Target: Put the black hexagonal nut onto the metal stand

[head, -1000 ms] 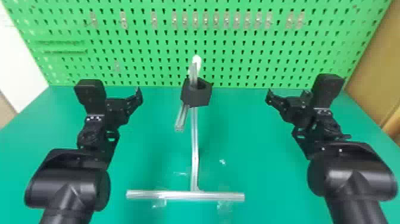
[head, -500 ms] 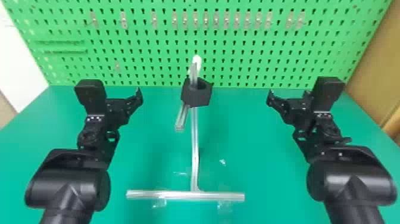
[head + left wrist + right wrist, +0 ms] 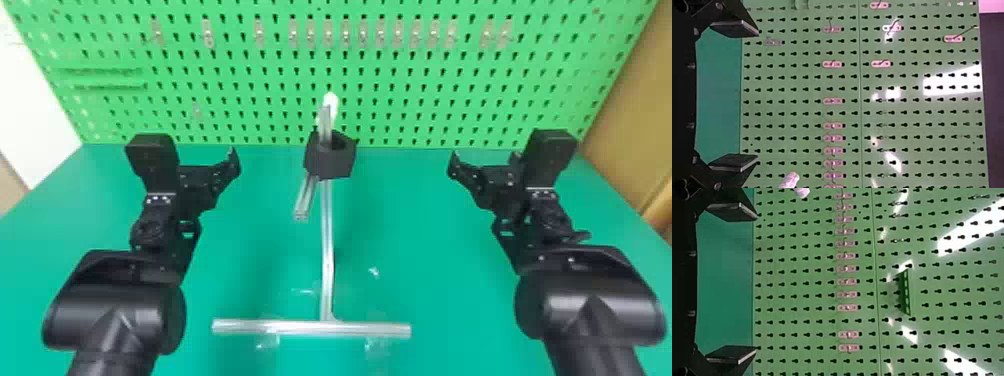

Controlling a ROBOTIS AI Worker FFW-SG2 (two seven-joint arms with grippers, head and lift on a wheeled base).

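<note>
Hexagonal nut (image 3: 330, 164) on metal stand (image 3: 327, 240), seemingly around its bar, left gripper (image 3: 204, 164), right gripper (image 3: 485, 162), both jaws wide

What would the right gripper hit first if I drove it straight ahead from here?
Probably the green pegboard, low down. The way from the right gripper looks free as far as the wrist view shows, though depth is hard to judge.
</note>
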